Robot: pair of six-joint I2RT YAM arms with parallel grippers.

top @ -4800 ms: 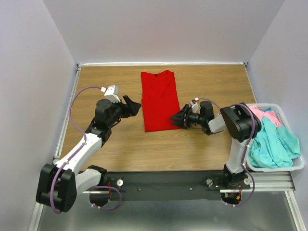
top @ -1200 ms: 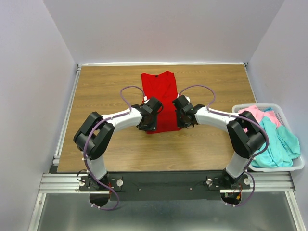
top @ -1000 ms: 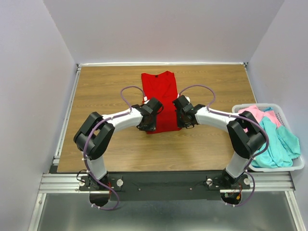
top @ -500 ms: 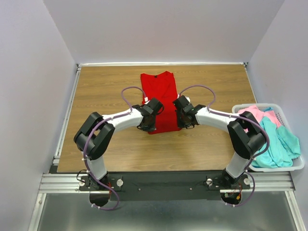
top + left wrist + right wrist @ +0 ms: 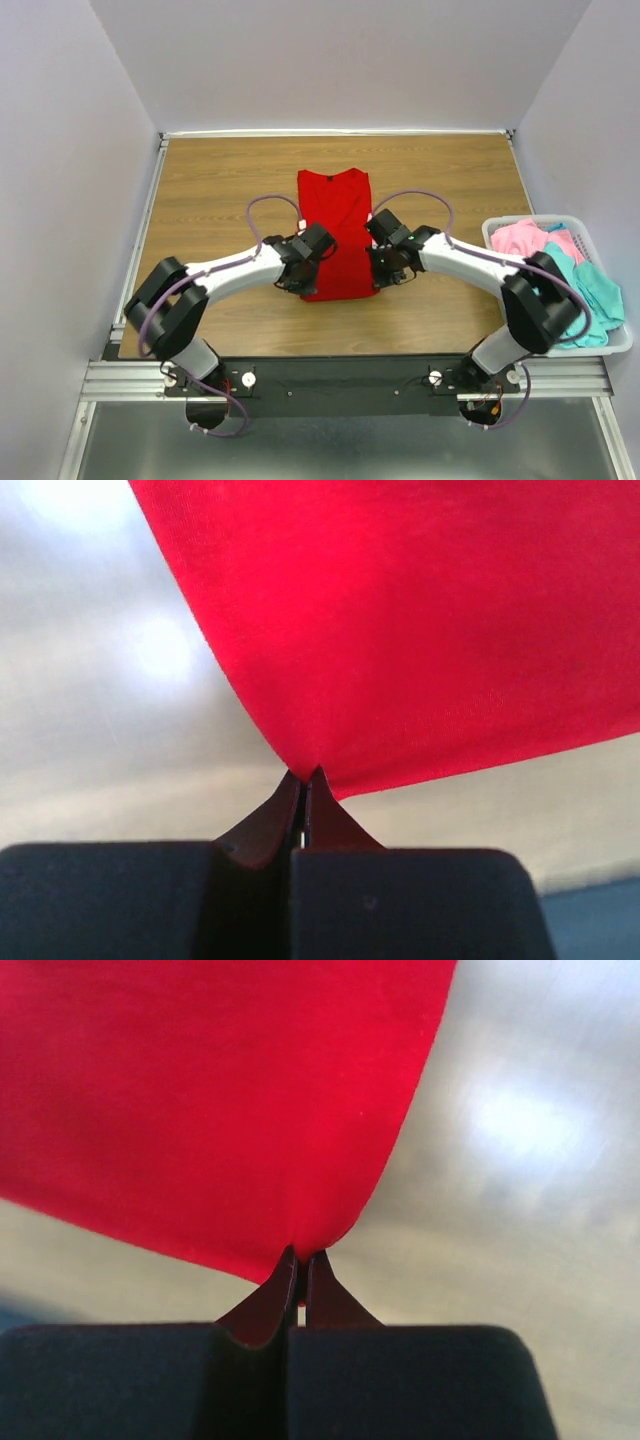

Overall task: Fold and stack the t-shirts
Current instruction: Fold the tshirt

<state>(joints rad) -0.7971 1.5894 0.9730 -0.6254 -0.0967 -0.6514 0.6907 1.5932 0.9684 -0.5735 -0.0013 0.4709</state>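
A bright red t-shirt (image 5: 336,230), folded into a long strip, lies mid-table with its collar at the far end. My left gripper (image 5: 303,282) is shut on its near left corner; in the left wrist view the red cloth (image 5: 420,630) fans out from the pinched fingertips (image 5: 305,776). My right gripper (image 5: 377,280) is shut on the near right corner, the red cloth (image 5: 200,1100) stretched away from its tips (image 5: 300,1255). The near hem sits lifted and drawn towards the arms. Pink (image 5: 522,238) and teal (image 5: 590,295) t-shirts lie in the basket.
A white laundry basket (image 5: 618,346) stands at the table's right edge, beside the right arm's elbow. The wooden table (image 5: 220,190) is walled by pale panels at left, back and right. A metal rail (image 5: 340,375) runs along the near edge.
The left gripper has closed on the shirt's near left corner. Both arms have pulled back towards the near edge, dragging the red shirt's hem with them.
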